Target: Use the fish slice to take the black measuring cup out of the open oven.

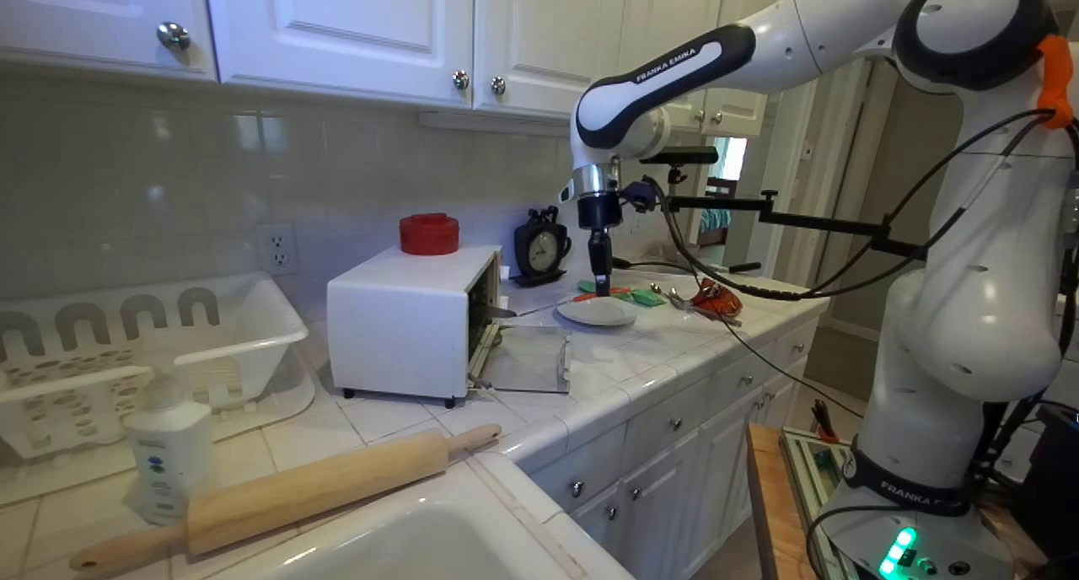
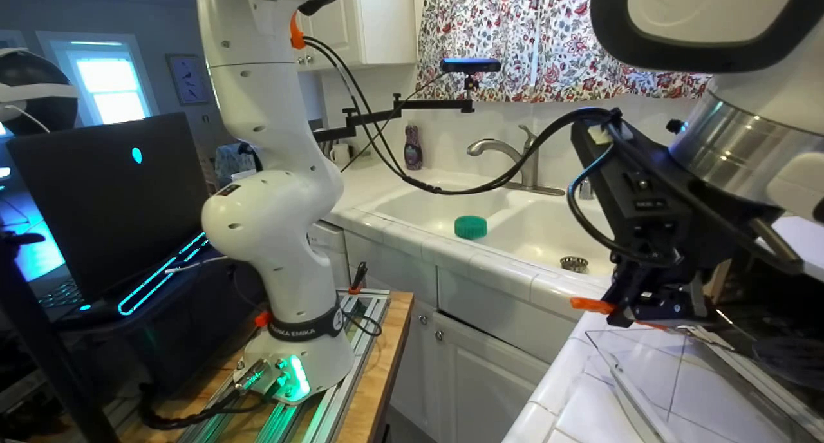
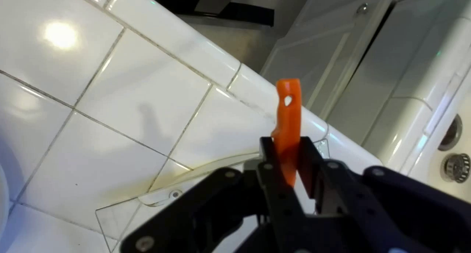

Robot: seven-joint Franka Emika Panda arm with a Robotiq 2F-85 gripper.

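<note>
The white oven stands on the counter with its front open. Its glass door is folded out low over the tiles, and the door's glass also shows in the wrist view. My gripper is shut on the orange handle of the fish slice. The gripper also shows in both exterior views. The handle end sticks out past the fingers. The slice's dark blade reaches into the oven opening. The black measuring cup cannot be made out; the oven's inside is dark and mostly hidden.
A red container sits on the oven. A white plate, a black dial clock or scale and a red bag stand beyond it. A rolling pin, dish rack and sink are also there.
</note>
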